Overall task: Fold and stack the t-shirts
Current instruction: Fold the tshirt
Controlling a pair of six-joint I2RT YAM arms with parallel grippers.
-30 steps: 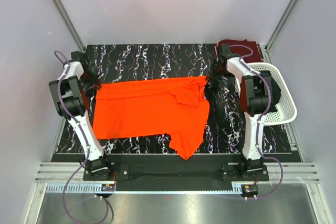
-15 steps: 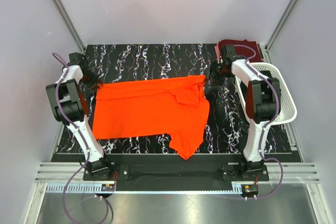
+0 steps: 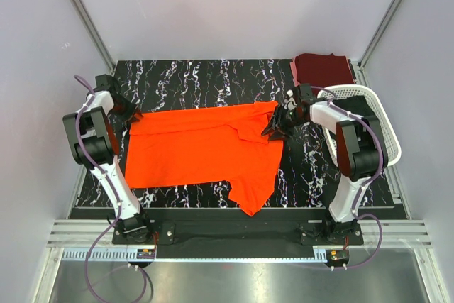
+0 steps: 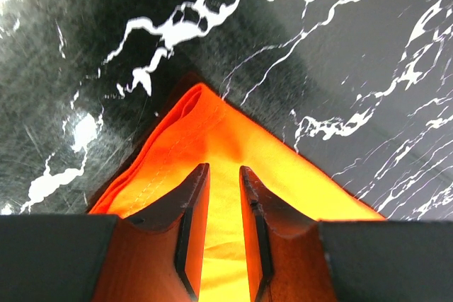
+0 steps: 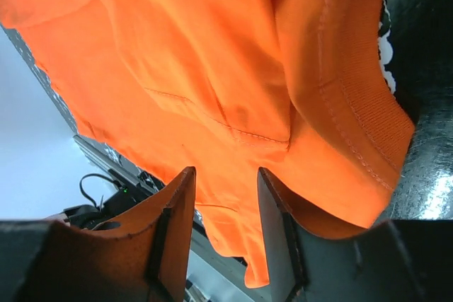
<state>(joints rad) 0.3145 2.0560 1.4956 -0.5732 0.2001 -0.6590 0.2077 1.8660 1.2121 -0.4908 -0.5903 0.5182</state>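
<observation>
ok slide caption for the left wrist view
Open left gripper at a corner of the bright orange cloth t-shirt on the black white-veined table

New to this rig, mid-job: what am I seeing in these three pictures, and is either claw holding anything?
These are two small robot arms bolted at the near edge of a black marbled table. The wide picture comes from a fixed camera above and behind them. The other two come from a camera on each wrist. An orange t-shirt lies spread across the table, one sleeve trailing toward the near edge. A maroon t-shirt lies at the far right corner, next to a white basket. The left claw is over the orange shirt's far left corner, the right claw over its far right end. Both stand open, and neither appears to hold cloth.
</observation>
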